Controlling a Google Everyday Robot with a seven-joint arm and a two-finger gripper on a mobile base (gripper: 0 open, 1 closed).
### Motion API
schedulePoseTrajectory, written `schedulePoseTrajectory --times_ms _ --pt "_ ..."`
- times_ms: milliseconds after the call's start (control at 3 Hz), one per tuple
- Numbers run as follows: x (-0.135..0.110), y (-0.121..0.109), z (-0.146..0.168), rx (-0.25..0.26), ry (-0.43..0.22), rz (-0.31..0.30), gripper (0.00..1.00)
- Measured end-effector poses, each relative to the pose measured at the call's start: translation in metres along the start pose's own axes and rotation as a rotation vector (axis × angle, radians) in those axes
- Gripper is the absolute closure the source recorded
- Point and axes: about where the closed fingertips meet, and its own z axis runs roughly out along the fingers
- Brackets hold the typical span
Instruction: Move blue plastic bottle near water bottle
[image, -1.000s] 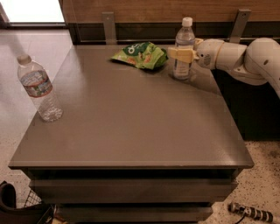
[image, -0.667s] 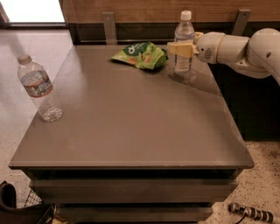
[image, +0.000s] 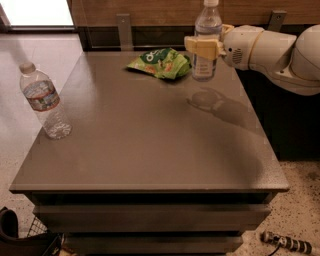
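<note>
**Camera view: grasp made, carry to come**

At the far right the gripper (image: 204, 47) clenches the blue plastic bottle (image: 206, 22), holding it clear of the table (image: 150, 150) (shadow beneath). The water bottle (image: 44, 100) stands at the left edge, well apart. 1 step looks done; crossing and set-down remain.

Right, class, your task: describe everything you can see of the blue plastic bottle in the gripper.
The blue plastic bottle is slim, clear, faintly bluish plastic, with a white cap at the picture's top edge and a pale label. It is upright, held in the air above the far right part of the table. Its shadow lies apart below it. The gripper is clamped across its middle from the right, and nothing else touches it. A green snack bag lies just left of it.
</note>
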Motion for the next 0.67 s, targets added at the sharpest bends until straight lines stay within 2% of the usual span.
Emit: schedulePoseTrajectory --times_ms 333,667 --pt "-0.006 0.063 0.000 -0.018 -0.022 0.029 1.00" --pt "-0.003 0.137 0.012 -0.103 -0.025 0.074 1.00"
